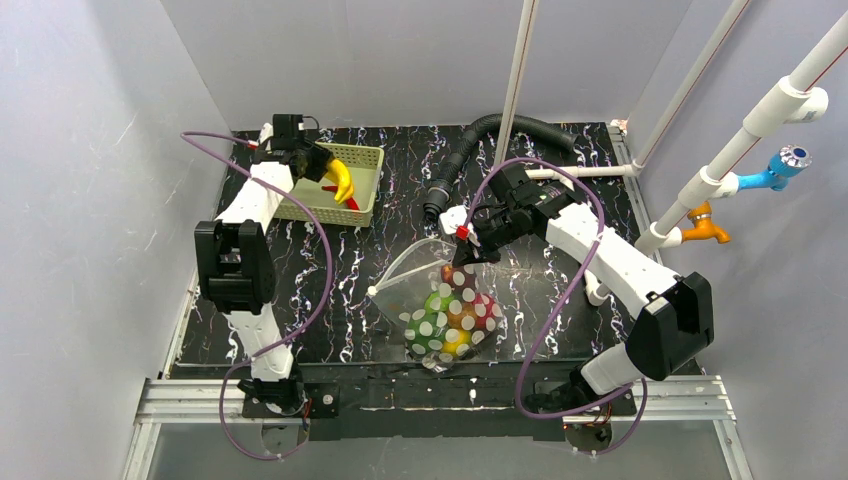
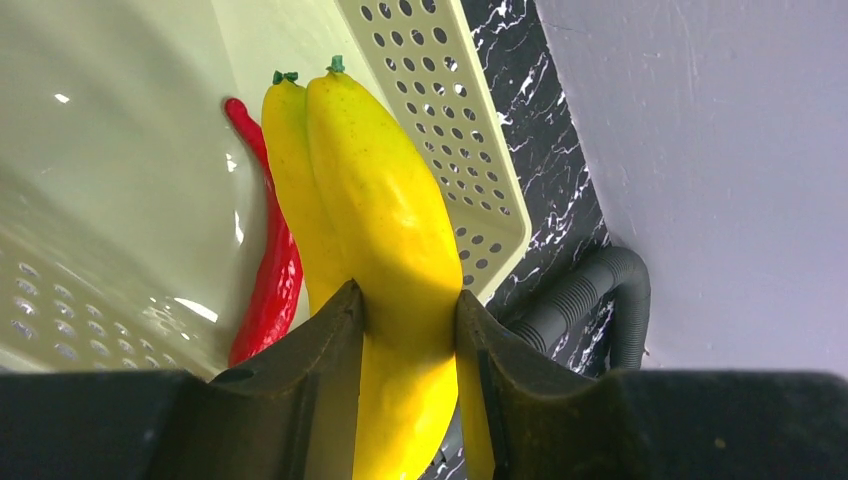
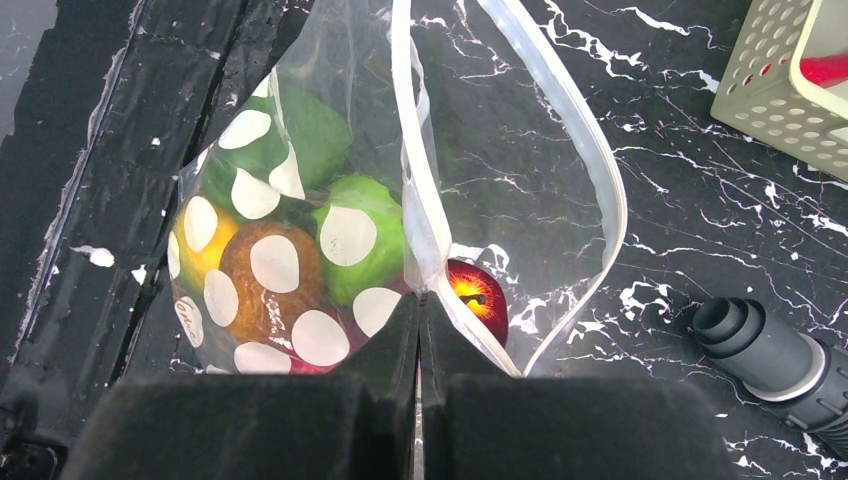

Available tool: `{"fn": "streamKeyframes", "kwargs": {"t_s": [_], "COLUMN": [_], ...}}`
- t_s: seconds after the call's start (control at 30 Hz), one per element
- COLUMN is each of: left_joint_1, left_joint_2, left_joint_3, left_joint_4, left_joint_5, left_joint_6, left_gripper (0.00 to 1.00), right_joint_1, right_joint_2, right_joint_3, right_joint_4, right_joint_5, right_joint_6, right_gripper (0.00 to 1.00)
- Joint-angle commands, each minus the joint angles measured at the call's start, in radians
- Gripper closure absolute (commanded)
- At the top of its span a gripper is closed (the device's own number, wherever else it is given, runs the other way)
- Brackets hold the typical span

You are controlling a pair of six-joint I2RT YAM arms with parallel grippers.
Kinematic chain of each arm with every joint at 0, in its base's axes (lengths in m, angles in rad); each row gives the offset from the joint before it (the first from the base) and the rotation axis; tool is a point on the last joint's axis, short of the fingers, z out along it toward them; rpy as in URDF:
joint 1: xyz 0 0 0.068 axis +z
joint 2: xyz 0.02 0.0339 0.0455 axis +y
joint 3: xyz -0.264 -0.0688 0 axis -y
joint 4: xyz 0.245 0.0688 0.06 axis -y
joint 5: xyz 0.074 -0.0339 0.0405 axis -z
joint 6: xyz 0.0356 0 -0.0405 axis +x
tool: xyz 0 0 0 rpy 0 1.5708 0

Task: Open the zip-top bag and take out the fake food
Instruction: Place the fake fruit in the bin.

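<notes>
The zip-top bag (image 3: 300, 250) was thin, clear, shiny plastic film, crinkled and printed with opaque white spots; its zip strip was thicker, milky plastic. The banana (image 2: 390, 230), chili (image 2: 272, 285) and apple (image 3: 480, 298) were smooth, glossy plastic. The basket (image 2: 450, 120) was smooth pale green plastic, perforated, with soft highlights. The table (image 1: 400, 220) had a black, white-veined, marble-look surface. The hose (image 2: 590, 290) was ribbed, matt dark grey plastic.

Bright, even overhead light; glare spots on the basket (image 2: 120, 150), foreground softly blurred.
</notes>
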Motion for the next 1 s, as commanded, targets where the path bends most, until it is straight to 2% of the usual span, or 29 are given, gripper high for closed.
{"fn": "streamKeyframes", "kwargs": {"t_s": [0.0,0.17,0.27,0.37,0.47,0.53,0.6,0.7,0.83,0.9,0.97], "left_joint_1": [0.012,0.015,0.024,0.036,0.042,0.044,0.044,0.044,0.044,0.028,-0.015], "left_joint_2": [0.026,0.027,0.015,-0.013,-0.059,-0.105,-0.165,-0.256,-0.367,-0.431,-0.505], "left_joint_3": [0.066,0.058,0.039,0.015,-0.024,-0.091,-0.202,-0.373,-0.551,-0.614,-0.648], "left_joint_4": [-0.068,-0.049,-0.032,-0.007,0.053,0.144,0.314,0.576,0.820,0.848,0.781], "left_joint_5": [-0.001,0.011,0.025,0.074,0.185,0.317,0.531,0.768,0.975,1.024,1.054], "left_joint_6": [-0.011,0.003,0.008,0.028,0.115,0.167,0.188,0.154,0.062,0.060,0.109], "left_gripper": [0.67,0.45,0.42,0.34,0.14,0.02,0.02,0.02,0.02,0.02,0.04], "right_joint_1": [-0.004,-0.004,-0.004,-0.004,-0.004,-0.004,-0.004,-0.007,-0.012,-0.015,-0.019], "right_joint_2": [-0.035,-0.042,-0.042,-0.046,-0.051,-0.056,-0.064,-0.077,-0.093,-0.087,-0.074], "right_joint_3": [-0.012,-0.022,-0.022,-0.023,-0.026,-0.028,-0.027,-0.018,0.012,0.045,0.080], "right_joint_4": [0.014,0.021,0.022,0.023,0.023,0.021,0.016,0.000,-0.026,-0.060,-0.087], "right_joint_5": [-0.013,-0.011,-0.010,-0.009,-0.003,0.003,0.007,0.007,0.013,0.025,0.032], "right_joint_6": [0.011,0.012,0.013,0.012,0.009,0.005,-0.001,-0.010,-0.029,-0.047,-0.069], "right_gripper": [0.99,0.99,0.99,0.99,0.99,0.99,0.99,0.99,0.99,0.99,0.99]}}
